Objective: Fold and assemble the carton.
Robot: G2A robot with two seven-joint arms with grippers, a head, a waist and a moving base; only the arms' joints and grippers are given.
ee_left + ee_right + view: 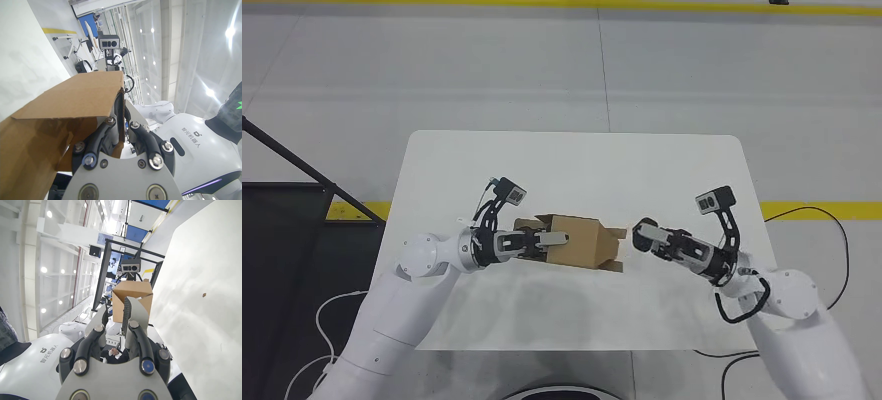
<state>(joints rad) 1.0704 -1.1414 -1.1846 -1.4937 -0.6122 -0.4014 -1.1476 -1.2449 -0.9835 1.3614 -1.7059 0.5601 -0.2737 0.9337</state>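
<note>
A brown carton (584,241) is held on its side above the middle of the white table (642,170). Its end flaps (618,236) stick out toward my right arm. My left gripper (558,240) is shut on the carton's opposite end. In the left wrist view, one finger sits inside the carton (75,98) and the other outside, and my left gripper (123,107) pinches the cardboard wall. My right gripper (638,233) stands open just short of the flaps, not touching them. Seen from the right wrist, the carton (132,292) lies beyond my open right gripper (116,313).
A small brown scrap (204,295) lies on the table. The table's near edge (572,349) runs close behind both arms. A black mat (287,260) covers the floor at the table's left side. Bare tabletop stretches behind the carton.
</note>
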